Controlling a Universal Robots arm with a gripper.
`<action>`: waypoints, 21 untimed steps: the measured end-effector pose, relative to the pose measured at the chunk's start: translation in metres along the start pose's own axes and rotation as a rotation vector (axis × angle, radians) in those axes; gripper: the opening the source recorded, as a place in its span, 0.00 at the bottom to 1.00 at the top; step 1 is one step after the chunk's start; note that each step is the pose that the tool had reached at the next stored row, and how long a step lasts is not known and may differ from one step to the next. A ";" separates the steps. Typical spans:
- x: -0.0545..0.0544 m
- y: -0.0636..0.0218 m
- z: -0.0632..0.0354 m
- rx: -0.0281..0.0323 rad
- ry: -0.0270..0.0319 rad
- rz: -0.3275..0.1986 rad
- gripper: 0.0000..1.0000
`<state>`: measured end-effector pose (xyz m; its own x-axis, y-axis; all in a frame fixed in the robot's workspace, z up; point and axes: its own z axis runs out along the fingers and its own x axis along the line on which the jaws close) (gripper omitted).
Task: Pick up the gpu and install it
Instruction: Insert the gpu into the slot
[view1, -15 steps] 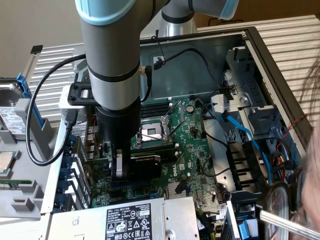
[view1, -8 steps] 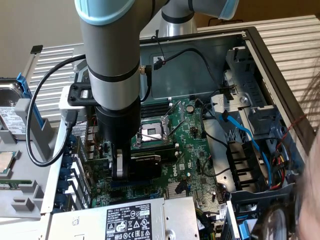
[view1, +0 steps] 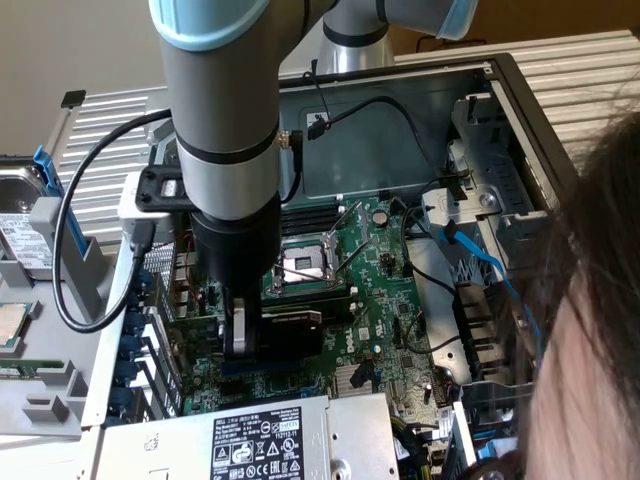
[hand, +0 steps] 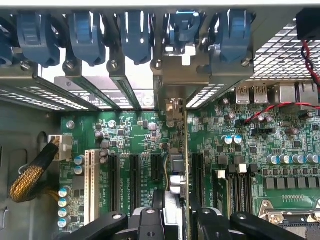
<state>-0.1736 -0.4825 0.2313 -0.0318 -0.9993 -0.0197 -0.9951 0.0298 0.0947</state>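
Surface: a pale ribbed metal top (view1: 590, 70) carries an open computer case (view1: 520, 110), lying on its side.
Person: dark hair (view1: 600, 300) fills the exterior view's right edge.
Beside the case: a hard drive (view1: 20, 235) sits in a grey rack at the exterior view's left.
Inside the case: a large green motherboard (view1: 385, 300) with the CPU socket (view1: 305, 262) near its middle, and a power supply (view1: 270, 445) with a black label along the near edge.
Arm: the grey arm (view1: 220, 90) reaches straight down into the case.
Gripper: the gripper (hand: 177, 220) is clenched on the gpu, and its black fingers (hand: 150, 220) press against both faces of the card.
Gpu: the gpu (hand: 186, 145) stands on edge, upright, among the black expansion slots (hand: 135, 180) of the motherboard. Its metal bracket meets the rear slot openings under the blue latches (hand: 135, 35). In the exterior view its black heatsink sits just beside the socket.
Seating: I cannot tell whether the card's lower edge is fully in a slot.
Cables: a yellow braided bundle (hand: 30, 180) lies well apart from the card.
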 end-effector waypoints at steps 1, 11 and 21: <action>0.000 0.0005 -0.0001 0.0003 0.0002 0.000 0.29; -0.001 0.0028 0.0012 0.0152 0.0048 0.000 0.29; -0.002 0.0039 0.0015 0.0263 0.0096 0.000 0.29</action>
<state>-0.1775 -0.4801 0.2303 -0.0310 -0.9995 -0.0101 -0.9972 0.0303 0.0685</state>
